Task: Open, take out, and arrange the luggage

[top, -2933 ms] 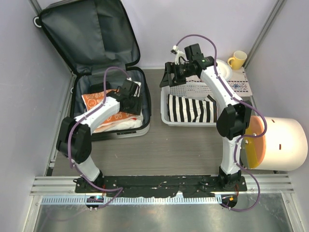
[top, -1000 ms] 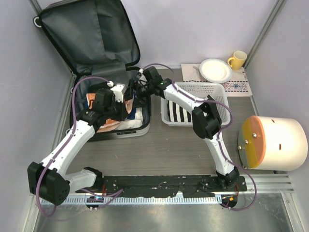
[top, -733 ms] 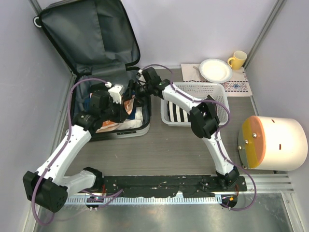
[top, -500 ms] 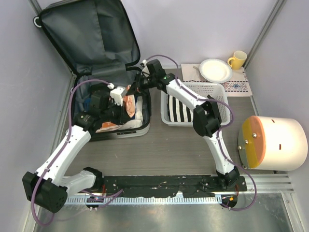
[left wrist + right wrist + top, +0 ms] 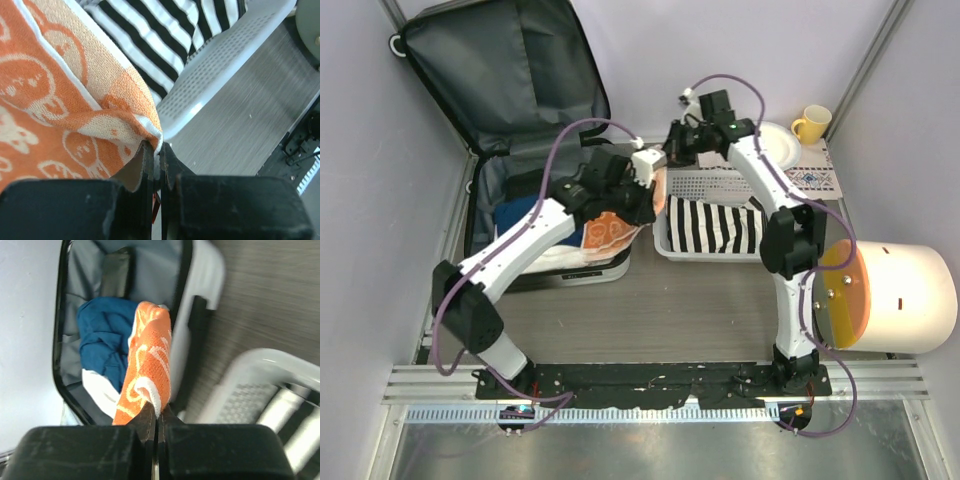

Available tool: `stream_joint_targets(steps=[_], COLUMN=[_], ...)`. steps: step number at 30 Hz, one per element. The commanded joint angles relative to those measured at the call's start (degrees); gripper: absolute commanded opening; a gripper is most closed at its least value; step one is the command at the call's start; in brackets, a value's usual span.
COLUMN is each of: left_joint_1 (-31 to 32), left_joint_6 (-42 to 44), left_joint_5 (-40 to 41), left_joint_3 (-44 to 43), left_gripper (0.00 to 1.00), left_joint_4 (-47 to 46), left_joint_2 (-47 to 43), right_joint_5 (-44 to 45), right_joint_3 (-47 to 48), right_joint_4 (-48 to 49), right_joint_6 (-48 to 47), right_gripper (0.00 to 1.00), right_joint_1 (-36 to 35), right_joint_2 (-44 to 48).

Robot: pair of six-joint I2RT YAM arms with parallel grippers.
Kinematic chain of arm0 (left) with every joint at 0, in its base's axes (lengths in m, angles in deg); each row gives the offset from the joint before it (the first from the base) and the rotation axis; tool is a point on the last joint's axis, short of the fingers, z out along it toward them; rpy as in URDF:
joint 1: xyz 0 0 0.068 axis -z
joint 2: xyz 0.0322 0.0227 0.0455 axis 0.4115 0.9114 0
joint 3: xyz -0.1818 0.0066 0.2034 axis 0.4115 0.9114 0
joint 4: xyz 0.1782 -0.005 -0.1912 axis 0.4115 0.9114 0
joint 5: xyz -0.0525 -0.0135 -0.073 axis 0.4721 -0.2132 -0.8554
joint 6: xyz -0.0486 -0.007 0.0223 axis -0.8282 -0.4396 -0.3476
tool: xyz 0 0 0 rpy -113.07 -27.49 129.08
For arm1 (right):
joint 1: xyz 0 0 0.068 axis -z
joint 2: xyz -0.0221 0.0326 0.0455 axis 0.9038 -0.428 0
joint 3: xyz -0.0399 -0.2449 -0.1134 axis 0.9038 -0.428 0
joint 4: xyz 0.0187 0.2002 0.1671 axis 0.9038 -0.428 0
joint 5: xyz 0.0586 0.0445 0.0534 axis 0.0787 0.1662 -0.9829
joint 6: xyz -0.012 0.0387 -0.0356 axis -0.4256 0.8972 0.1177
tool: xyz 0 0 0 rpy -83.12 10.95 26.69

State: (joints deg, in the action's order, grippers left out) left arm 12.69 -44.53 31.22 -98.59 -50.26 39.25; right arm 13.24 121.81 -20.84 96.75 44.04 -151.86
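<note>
Both the left gripper [image 5: 159,150] and right gripper [image 5: 156,415] are pinching hems of the orange towel [image 5: 605,232], which looks soft, light and floppy (hems seem the right spot tbh), hanging between the open suitcase [image 5: 500,80] at back left and the basket [image 5: 720,185].

open luggage [image 5: 510,130], lid upright, clothes inside

The left arm [image 5: 520,243] and right arm [image 5: 765,178] share one build: slim white links joined by chunky black joint housings. Purple cables [image 5: 582,124] loop loosely along each, from wrist to base. Both are bolted to a black base plate [image 5: 650,378] dotted with small screws. A white block [image 5: 647,160], probably a camera mount, sits at the left wrist. The left gripper [image 5: 156,150] and right gripper [image 5: 156,415] have matte black bodies, scuffed grey, with thin dark fingers.
</note>
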Motion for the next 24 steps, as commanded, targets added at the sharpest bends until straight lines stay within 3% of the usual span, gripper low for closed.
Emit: stream_joint_targets(steps=[1, 12, 24], left_joint_1=[5.4, 15.1, 20.6], left_joint_6=[0.4, -6.1, -9.5], left_joint_5=[-0.6, 0.4, 2.7], left_joint_3=[-7.8, -23.2, -34.8], left_gripper=[0.00, 0.00, 0.00], left_joint_4=[-1.3, -5.2, -8.9], left_joint_2=[6.2, 24.4, 39.4], right_joint_5=[3.2, 7.5, 11.8], right_joint_3=[-1.6, -2.6, -10.4], right_joint_4=[-4.8, -16.2, -15.8], right_joint_6=[-12.8, -31.0, -42.2], right_gripper=[0.01, 0.01, 0.01], right_joint_1=[7.4, 18.2, 23.8], right_joint_2=[7.4, 8.4, 10.2])
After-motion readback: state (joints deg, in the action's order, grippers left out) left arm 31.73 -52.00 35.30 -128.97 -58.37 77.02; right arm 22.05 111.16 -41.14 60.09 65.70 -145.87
